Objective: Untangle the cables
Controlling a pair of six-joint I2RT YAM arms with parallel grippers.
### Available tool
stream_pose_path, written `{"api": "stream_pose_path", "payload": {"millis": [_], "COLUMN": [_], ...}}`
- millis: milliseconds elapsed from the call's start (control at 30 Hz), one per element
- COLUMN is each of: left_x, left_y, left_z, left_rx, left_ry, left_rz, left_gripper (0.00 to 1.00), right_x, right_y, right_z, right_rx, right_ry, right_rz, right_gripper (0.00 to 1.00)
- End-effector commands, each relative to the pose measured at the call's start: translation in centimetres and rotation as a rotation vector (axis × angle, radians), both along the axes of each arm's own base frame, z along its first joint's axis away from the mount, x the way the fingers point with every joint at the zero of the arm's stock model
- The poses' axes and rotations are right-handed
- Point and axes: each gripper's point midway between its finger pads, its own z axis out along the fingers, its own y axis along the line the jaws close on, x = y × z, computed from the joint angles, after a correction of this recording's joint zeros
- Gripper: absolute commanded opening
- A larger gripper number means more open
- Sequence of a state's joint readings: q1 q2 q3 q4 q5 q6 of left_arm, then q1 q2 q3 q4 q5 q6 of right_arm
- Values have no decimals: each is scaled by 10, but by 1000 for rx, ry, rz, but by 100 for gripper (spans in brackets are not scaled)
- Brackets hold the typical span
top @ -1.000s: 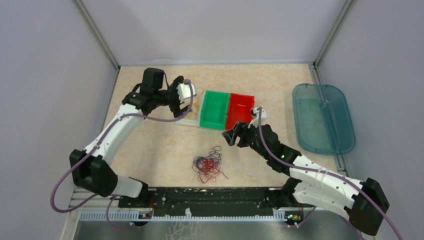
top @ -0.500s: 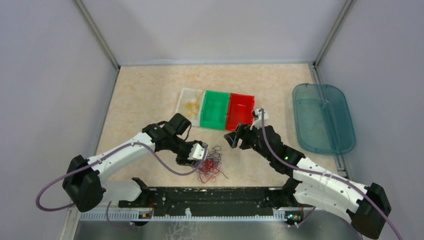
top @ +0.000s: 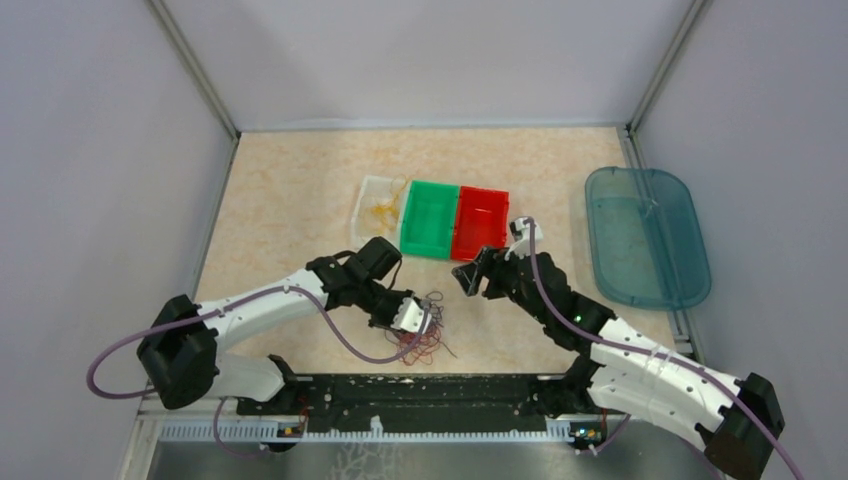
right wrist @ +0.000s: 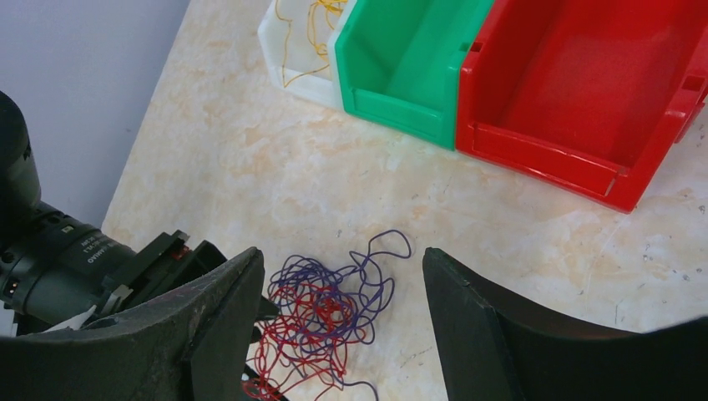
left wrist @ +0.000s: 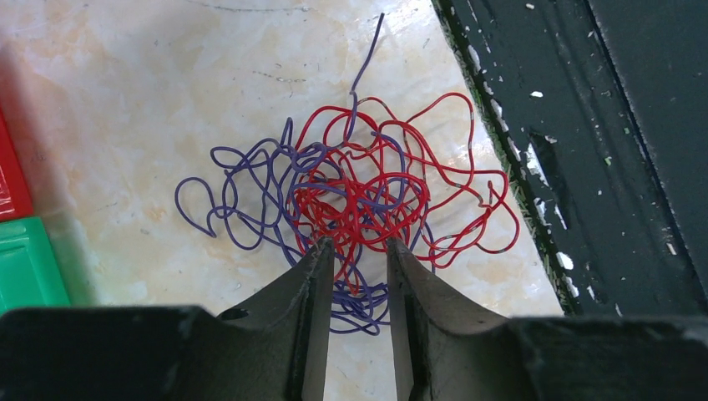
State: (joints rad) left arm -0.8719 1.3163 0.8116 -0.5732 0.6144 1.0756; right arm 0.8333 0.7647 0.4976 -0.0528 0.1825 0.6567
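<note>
- Cables [top: 422, 328]: lay in one loose knot on table [top: 290, 190], near black rail [top: 430, 395] at front edge; red strands bunched at the core; purple strands looped out on the side toward the bins; one purple end stuck out alone.
- Left gripper [left wrist: 361, 244]: reached low over the knot's edge, tips right at the strands; fingers [left wrist: 313, 284] stood narrow, with a slim gap between; red and purple strands crossed that gap; gap looked wider than any strand, so nothing clamped.
- Right gripper [right wrist: 342, 255]: hung above the table between the knot and red bin [top: 480, 248], apart from both; jaws spread wide; held nothing.
- Bins: stood in a row past the knot, side walls touching; red bin on the right, green bin [top: 428, 250] in the middle, white bin [top: 362, 205] on the left.
- Yellow cable [right wrist: 313, 33]: lay coiled inside the white bin, well apart from the knot.
- Tray [top: 600, 230]: teal, see-through, long with rounded ends; lay flat by the right wall, well apart from bins and cables.
</note>
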Motion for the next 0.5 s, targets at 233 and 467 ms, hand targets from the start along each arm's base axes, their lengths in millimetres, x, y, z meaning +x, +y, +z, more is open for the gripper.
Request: {"api": "stream_pose_path", "payload": {"millis": [233, 467], "left_x": [12, 13], "left_y": [-4, -10], "left_z": [0, 46], "left_rx": [6, -52], "left_ry": [-99, -120], "left_rz": [-47, -28], "left_gripper": [15, 0], "right_x": [4, 3], "right_y": [-2, 2], "right_z": [13, 18], "right_rx": [32, 45], "right_ry": [-49, -57], "right_rz": [-7, 13], "right_gripper": [71, 71]}}
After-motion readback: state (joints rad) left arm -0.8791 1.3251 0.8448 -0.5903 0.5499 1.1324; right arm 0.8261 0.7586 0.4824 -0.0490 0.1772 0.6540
